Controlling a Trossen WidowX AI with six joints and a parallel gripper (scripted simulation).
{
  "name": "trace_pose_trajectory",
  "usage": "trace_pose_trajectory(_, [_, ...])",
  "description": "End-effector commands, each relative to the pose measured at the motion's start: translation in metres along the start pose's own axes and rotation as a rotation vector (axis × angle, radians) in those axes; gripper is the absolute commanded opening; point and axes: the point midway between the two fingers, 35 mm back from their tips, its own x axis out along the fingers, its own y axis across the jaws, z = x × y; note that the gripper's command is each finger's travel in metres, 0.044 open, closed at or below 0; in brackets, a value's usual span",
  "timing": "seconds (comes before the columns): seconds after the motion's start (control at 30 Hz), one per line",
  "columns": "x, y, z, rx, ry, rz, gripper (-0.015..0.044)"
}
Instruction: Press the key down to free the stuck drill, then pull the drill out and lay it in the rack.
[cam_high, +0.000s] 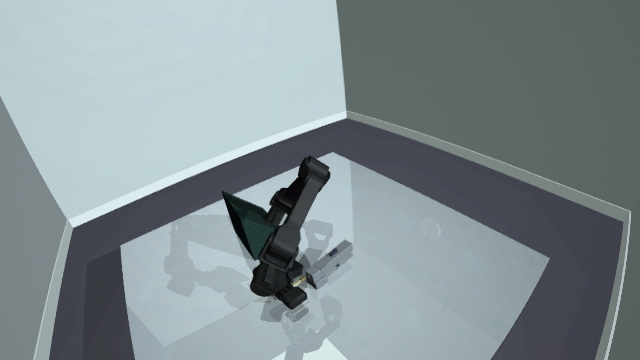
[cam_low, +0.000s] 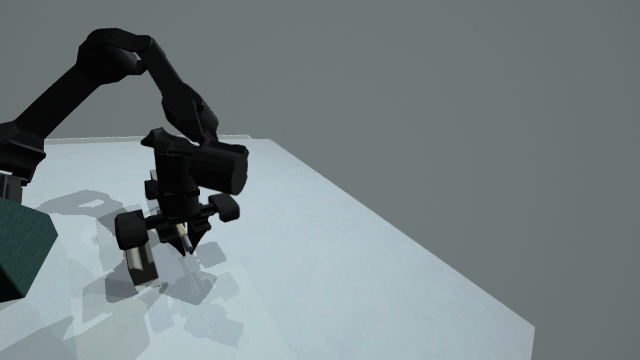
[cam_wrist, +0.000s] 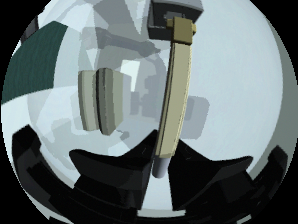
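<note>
My gripper is shut on the drill, a long cream bar with a grey tip and a brass collar at its far end. The fingertips pinch it near the grey tip. The collar is at the mouth of the grey block; whether its end is still inside is hard to tell. A dark patch on the block's top may be the key; this is unclear. The grooved beige rack stands to the left of the drill in the wrist view.
A dark green box-like object is beside the arm, beyond the rack in the wrist view. The pale table has shadows and reflections around the gripper. Its edge runs along the right in the exterior view.
</note>
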Motion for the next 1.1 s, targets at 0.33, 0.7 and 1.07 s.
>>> trace_pose_trajectory(0.33, [-0.0060, 0.0002, 0.0001, -0.004, 0.005, -0.002, 0.0000])
trace_pose_trajectory(0.7, [-0.0089, 0.0003, 0.0006, -0.004, 0.005, -0.002, 0.0000])
trace_pose_trajectory(1.07, [-0.0118, 0.0004, 0.0009, -0.004, 0.005, -0.002, 0.0000])
